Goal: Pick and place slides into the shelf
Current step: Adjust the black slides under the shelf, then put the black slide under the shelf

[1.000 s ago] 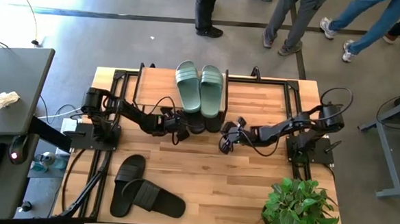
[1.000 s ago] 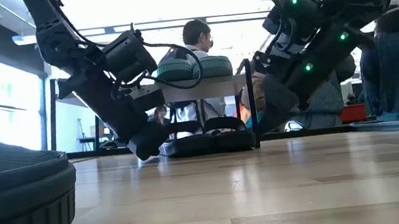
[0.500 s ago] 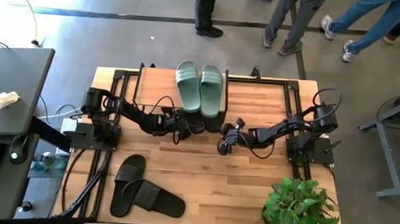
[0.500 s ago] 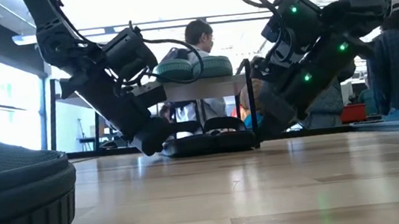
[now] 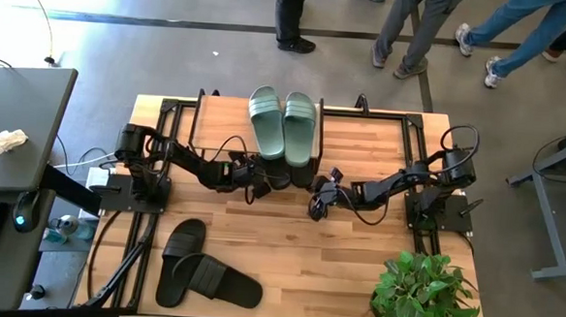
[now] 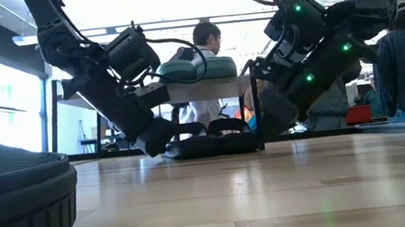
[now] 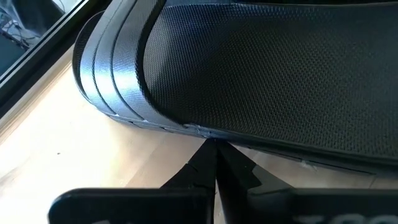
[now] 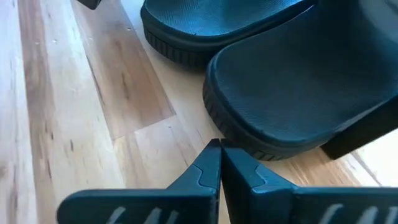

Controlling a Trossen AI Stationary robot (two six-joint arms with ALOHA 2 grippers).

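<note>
Two sage-green slides [image 5: 283, 125] lie side by side on the shelf [image 6: 185, 92]. Under it a pair of black slides [image 5: 290, 174] rests sole-down on the table, also seen in the low view [image 6: 213, 143]. My left gripper [image 5: 256, 181] is shut and low at their left side. My right gripper [image 5: 317, 199] is shut and low at their near right. A second black pair [image 5: 204, 271] lies near the table's near left corner, one slide partly over the other. My left gripper [image 7: 214, 146] has its shut fingertips against the sole's side edge [image 7: 199, 129] of a black slide, slanting down from the table's left. The slide lies flat on the table. My right gripper [image 8: 219, 148] has its shut fingertips at the sole rim [image 8: 245, 144] of the nearer black slide's rounded end, slanting down from the near right. I cannot tell whether they touch it.
A potted plant [image 5: 421, 297] stands at the near right corner. Black frame rails [image 5: 193, 125] run around the table's far half beside the shelf. People's legs [image 5: 406, 29] show beyond the far edge. Bare wood lies between the grippers and the near edge.
My left gripper has stayed beside the black slides under the shelf. My right gripper has barely moved. Both have stayed shut.
</note>
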